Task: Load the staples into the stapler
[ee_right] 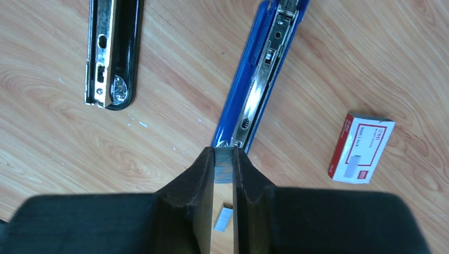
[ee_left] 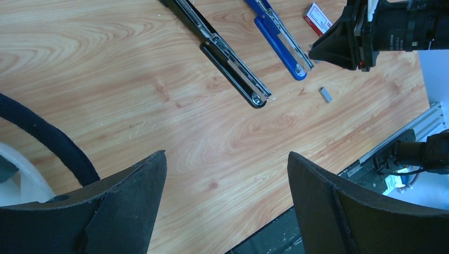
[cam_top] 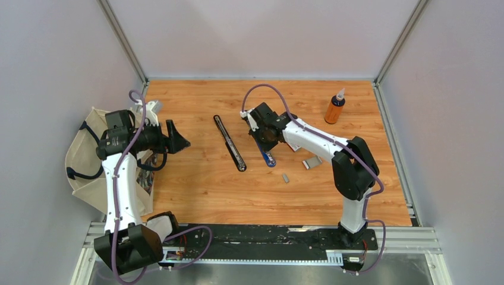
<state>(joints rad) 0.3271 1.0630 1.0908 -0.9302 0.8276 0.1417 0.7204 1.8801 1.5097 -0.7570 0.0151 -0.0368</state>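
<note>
**Risk: staple strip slipping or misfeeding at the stapler rail.**
Your right hand is clenched on a small silvery staple strip, at the end of the open blue plastic stapler. The pinch is thin, so any tilt cd jam or drop it. Left hand released. White-and-red cardboard staple box lies on the wooden worktop, contents not visible. Second strip lies loose.

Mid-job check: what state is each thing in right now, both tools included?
Black stapler: opened flat on table.
Blue stapler: opened flat, magazine exposed.
Held staple strip: pinched in right tool.
Loose staple strip: lying on table.
Staple box: lying flat, label up.
Orange bottle: upright, capped.
Left tool: open, empty.
Right tool: shut on strip.
</note>
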